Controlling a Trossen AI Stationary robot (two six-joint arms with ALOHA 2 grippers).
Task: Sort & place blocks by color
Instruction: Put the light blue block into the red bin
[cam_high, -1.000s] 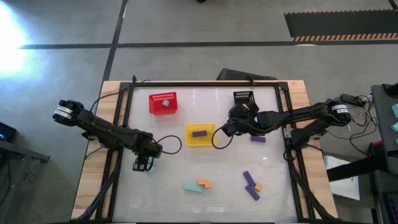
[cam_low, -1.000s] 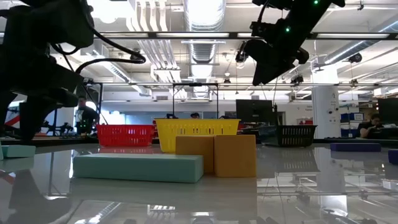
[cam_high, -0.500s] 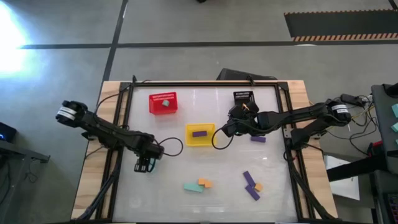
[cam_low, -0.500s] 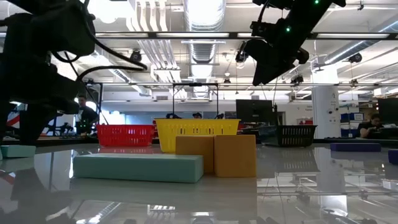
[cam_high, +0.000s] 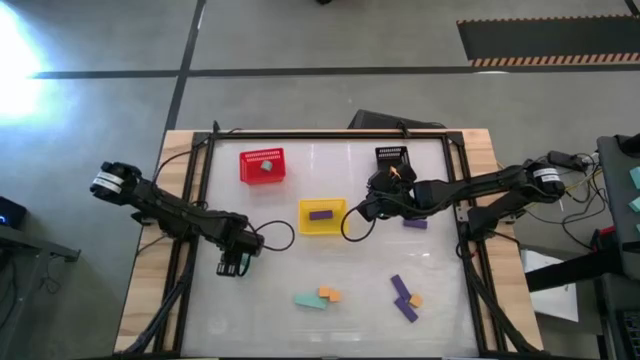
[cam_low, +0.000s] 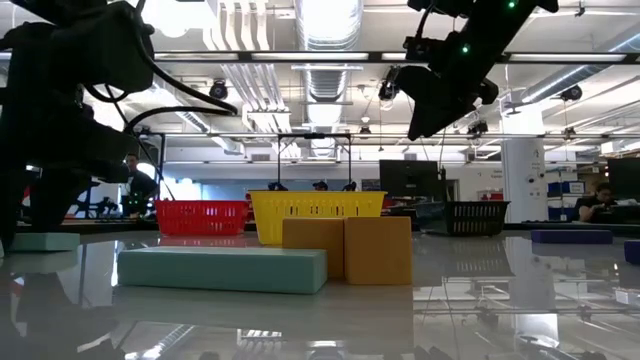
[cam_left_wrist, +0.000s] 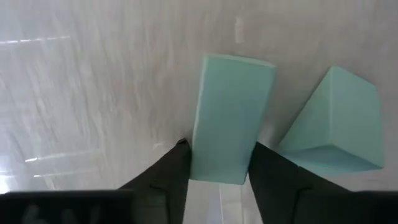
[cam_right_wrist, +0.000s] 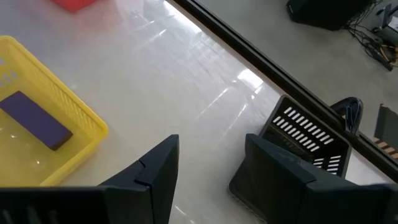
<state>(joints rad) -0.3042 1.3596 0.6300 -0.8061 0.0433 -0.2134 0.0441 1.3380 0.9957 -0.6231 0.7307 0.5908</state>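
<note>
- Left gripper (cam_left_wrist: 217, 163): fingers flank the teal bar (cam_left_wrist: 229, 118), closing on its long sides; long axis runs straight ahead.
- Right gripper (cam_right_wrist: 208, 165): open, empty, well apart.

The left arm reaches in from the table's left edge, bent down so its wrist points at the tabletop. The left gripper (cam_left_wrist: 219, 163) sits low, its two dark fingers (cam_left_wrist: 171, 171) set either side of a teal block (cam_left_wrist: 230, 118), touching it. The right arm stretches in from the right edge, held up above the table, and the right gripper (cam_right_wrist: 208, 163) hangs with fingers apart, holding nothing.
</note>
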